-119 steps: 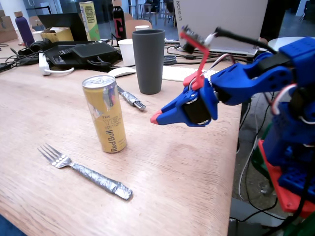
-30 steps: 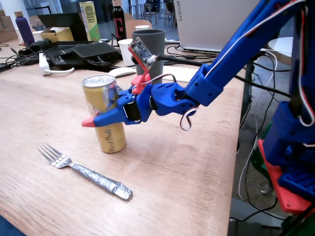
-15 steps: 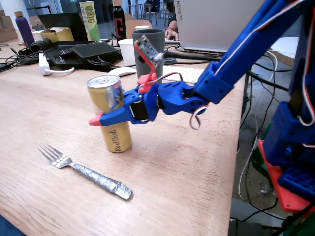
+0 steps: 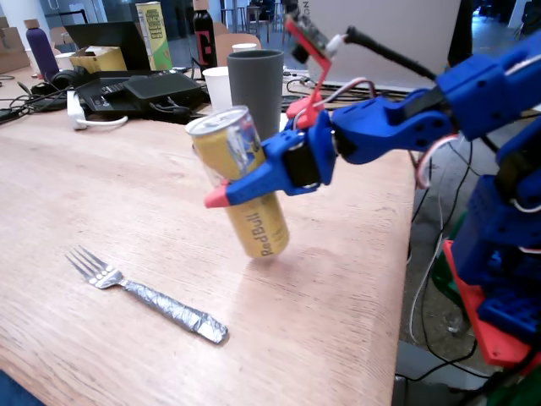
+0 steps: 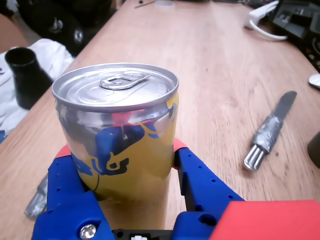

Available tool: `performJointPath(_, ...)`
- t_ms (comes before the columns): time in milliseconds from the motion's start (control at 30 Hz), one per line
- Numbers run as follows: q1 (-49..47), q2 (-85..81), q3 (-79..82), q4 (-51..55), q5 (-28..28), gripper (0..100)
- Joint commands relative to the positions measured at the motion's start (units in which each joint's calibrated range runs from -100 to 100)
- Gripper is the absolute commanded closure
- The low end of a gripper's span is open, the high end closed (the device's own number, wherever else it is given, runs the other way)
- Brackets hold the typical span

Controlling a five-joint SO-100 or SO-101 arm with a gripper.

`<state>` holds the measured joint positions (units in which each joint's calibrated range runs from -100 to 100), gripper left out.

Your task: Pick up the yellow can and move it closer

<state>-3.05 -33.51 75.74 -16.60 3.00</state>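
Blue end effector (image 4: 221,193) pinches the can (image 4: 241,186) near its upper half, one finger on each side, as my wrist view (image 5: 120,150) shows plainly. From the fixed view I see only the near finger (image 4: 254,182), red at the tip; the far one is hidden behind the can, and the arm (image 4: 473,93) is cut off at the right edge. My wrist view loses the can's bottom behind the end effector body, so I cannot tell there whether it touches the table (image 4: 84,194). In the fixed view the can tilts, top leaning left, its lower edge at or just above the wood; contact is hard to judge.

I read the can as yellow-gold with a silver top and pull tab (image 5: 122,80), a blue and silver patch, and dark lettering near the base.

A grey tumbler (image 4: 255,89) stands behind it. A fork (image 4: 144,296) with a foil-wrapped handle lies nearer the camera, well apart.
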Motion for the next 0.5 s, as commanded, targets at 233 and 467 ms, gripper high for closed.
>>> performJointPath(233, 2.0, -26.9, 16.3, -0.7, -0.3, 83)
performJointPath(467, 6.6, -31.2, 16.8, 0.3, -0.3, 84)
